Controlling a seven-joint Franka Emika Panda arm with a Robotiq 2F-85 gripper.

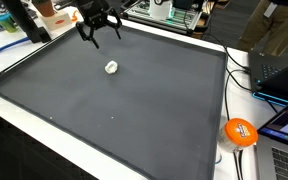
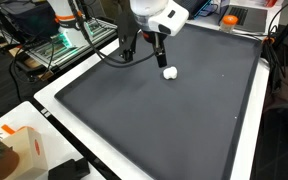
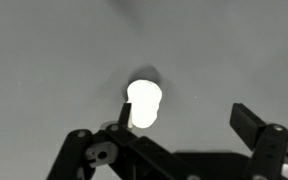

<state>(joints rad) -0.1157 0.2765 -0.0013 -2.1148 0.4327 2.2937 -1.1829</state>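
The black two-finger gripper [image 1: 101, 40] hangs over the far part of a wide dark grey rubbery mat [image 1: 134, 115], pointing down at it; its jaws stand spread as wide as they go, nothing lies between them, and so it has hold of nothing. In both exterior views the fingertips are clear of the mat's surface and touch nothing.

The thing nearest to it is a small white rounded plastic piece [image 1: 112, 67] (a stubby cap or plug by its look; too small to tell more); it lies alone on the mat, near the gripper [image 2: 144, 60] but apart from it, a little toward the mat's middle. In the wrist view the white piece [image 3: 144, 104] glows bright close to one finger, off to the side of the gap rather than centred in it; by that I judge the gripper [image 3: 184, 118] offset from the piece, not squarely above it.

A small clear jar with an orange lid sits on the white table margin [image 1: 234, 105] beside the mat, close to cables and a dark laptop [image 1: 284, 150]; a white cardboard box with an orange mark [image 2: 19, 148] stands by a corner. All of this sits off the mat, probably so that the arm's reach meets only the white piece.
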